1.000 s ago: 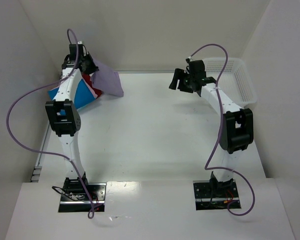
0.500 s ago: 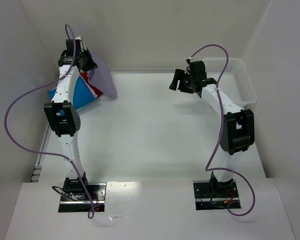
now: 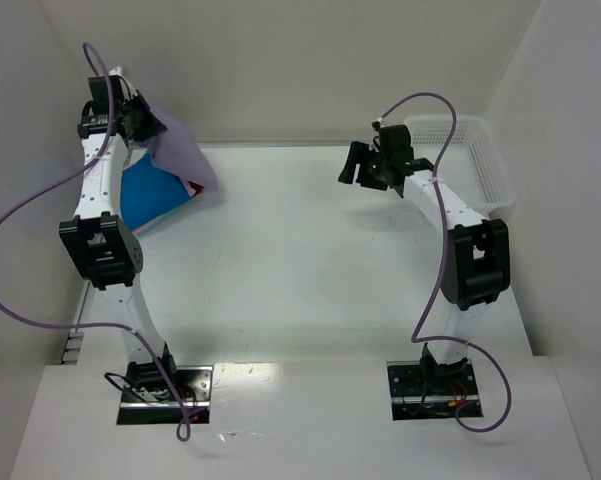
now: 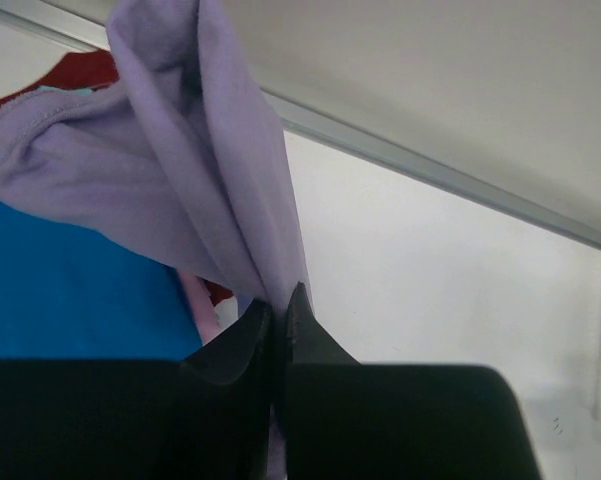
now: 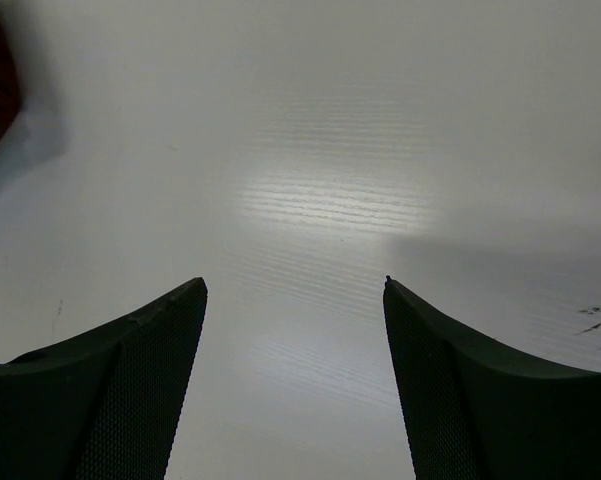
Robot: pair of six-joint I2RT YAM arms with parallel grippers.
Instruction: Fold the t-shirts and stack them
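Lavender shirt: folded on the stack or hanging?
Hanging, bunched: the left gripper pinches the lavender shirt by an edge, and it drapes loose above the blue shirt.

Nothing readable on my end. I went through the top view and both wrist cams and can't make out a single word, label, brand or number. If anything is printed on the arms' base plates at the bottom of the top view, it's too small and blurry for me to read.
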